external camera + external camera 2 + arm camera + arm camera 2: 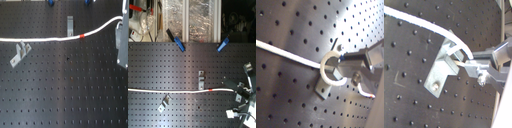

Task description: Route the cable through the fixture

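- First exterior view: I see the white cable (50, 39) lying across the dark board with holes (65, 90). It runs from the first exterior view's left edge and climbs up to my pincer's body (121, 42) at the first exterior view's right edge.
- The red band (82, 36) on the cable sits a little way from the pincer, on the part that starts to rise.
- One metal clip (70, 24) stands just past the cable, near the red band. Another metal clip (20, 53) stands well apart from the pincer, just on the near side of the cable.
- In the second exterior view, the cable (178, 91) ends at the pincer (240, 95) at the second exterior view's right edge. Two blue pegs (180, 44) sit far from it, by the top edge of the board.
- In the first wrist view, the pincer (351, 62) is pressed together on the cable (286, 54). The cable curls in a loop right at the tips.
- In the second wrist view, a metal clip (443, 70) sits just beside the tips, and the cable (424, 24) bends over the top of it. I cannot tell if the cable touches the clip.
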